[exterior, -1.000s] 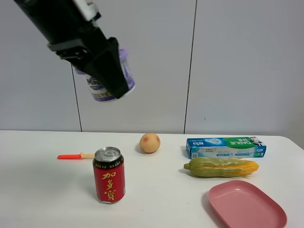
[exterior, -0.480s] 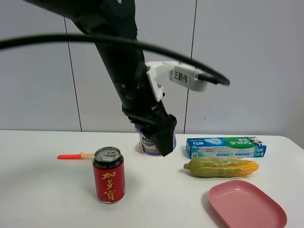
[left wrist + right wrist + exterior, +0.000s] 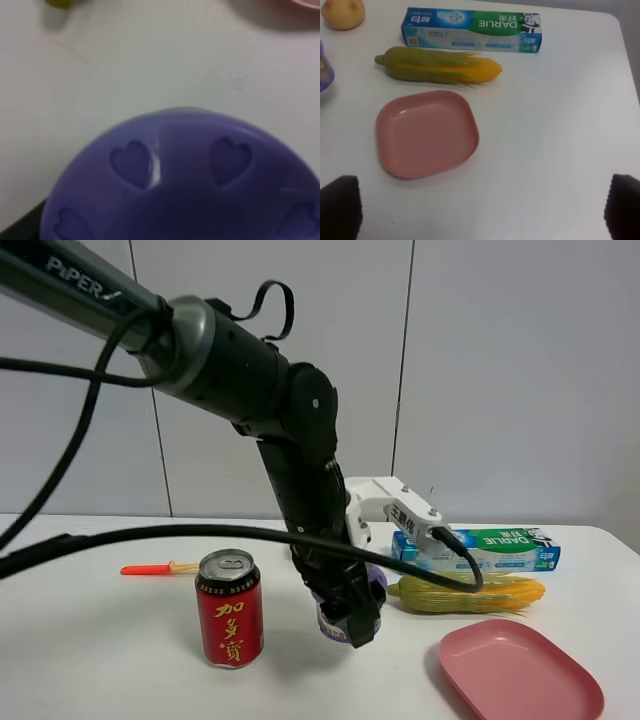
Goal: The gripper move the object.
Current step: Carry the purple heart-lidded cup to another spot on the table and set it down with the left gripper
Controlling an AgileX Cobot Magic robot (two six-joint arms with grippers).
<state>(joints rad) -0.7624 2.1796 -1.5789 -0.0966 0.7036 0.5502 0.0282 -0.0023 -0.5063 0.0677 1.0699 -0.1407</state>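
The object is a small tub with a lilac lid. In the exterior high view the tub [image 3: 324, 624] is mostly hidden by my left gripper [image 3: 350, 620], which is shut on it right of the red can, down at the table top. I cannot tell whether it touches the table. In the left wrist view its lid [image 3: 180, 175], with heart-shaped holes, fills the lower half of the picture. My right gripper [image 3: 480, 210] is open and empty, high above the table's right part; the tub's edge [image 3: 324, 70] shows there.
A red drink can [image 3: 230, 608] stands left of the tub. A corn cob [image 3: 470, 592], a toothpaste box [image 3: 475, 548] and a pink plate [image 3: 520, 670] lie to the right. A red-handled tool [image 3: 155, 568] lies at the back left. A peach [image 3: 342, 12] shows in the right wrist view.
My left arm has carried the tub from high at the left down to table level, right of the can. The peach is now hidden behind the arm.
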